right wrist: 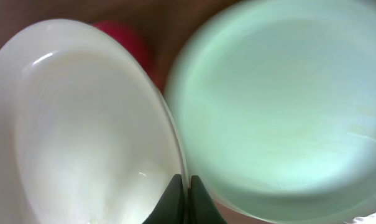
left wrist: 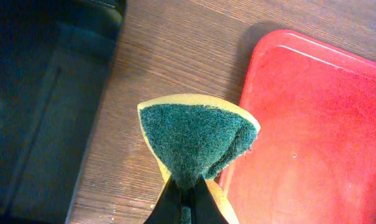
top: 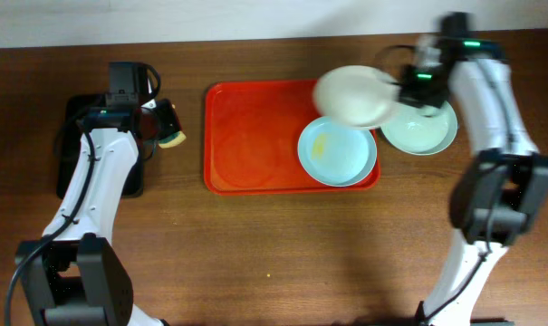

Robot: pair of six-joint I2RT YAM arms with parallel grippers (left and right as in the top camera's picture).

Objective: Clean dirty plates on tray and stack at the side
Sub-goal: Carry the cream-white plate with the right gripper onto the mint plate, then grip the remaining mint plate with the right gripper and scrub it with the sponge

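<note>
The red tray [top: 255,145] lies mid-table. A pale blue plate [top: 337,151] with a yellow smear sits in its right end. My right gripper [top: 402,89] is shut on the rim of the white plate [top: 353,94] and holds it lifted over the tray's back right corner; the right wrist view shows the white plate [right wrist: 82,124] clamped in my right gripper [right wrist: 183,186]. A pale green plate [top: 426,131] lies on the table right of the tray, also in the right wrist view [right wrist: 281,112]. My left gripper [top: 156,122] is shut on a green-and-yellow sponge [left wrist: 197,140], left of the tray [left wrist: 312,124].
A black tray [top: 74,149] lies at the far left under my left arm, and it shows in the left wrist view [left wrist: 38,112]. Bare wooden table [top: 274,254] runs along the front.
</note>
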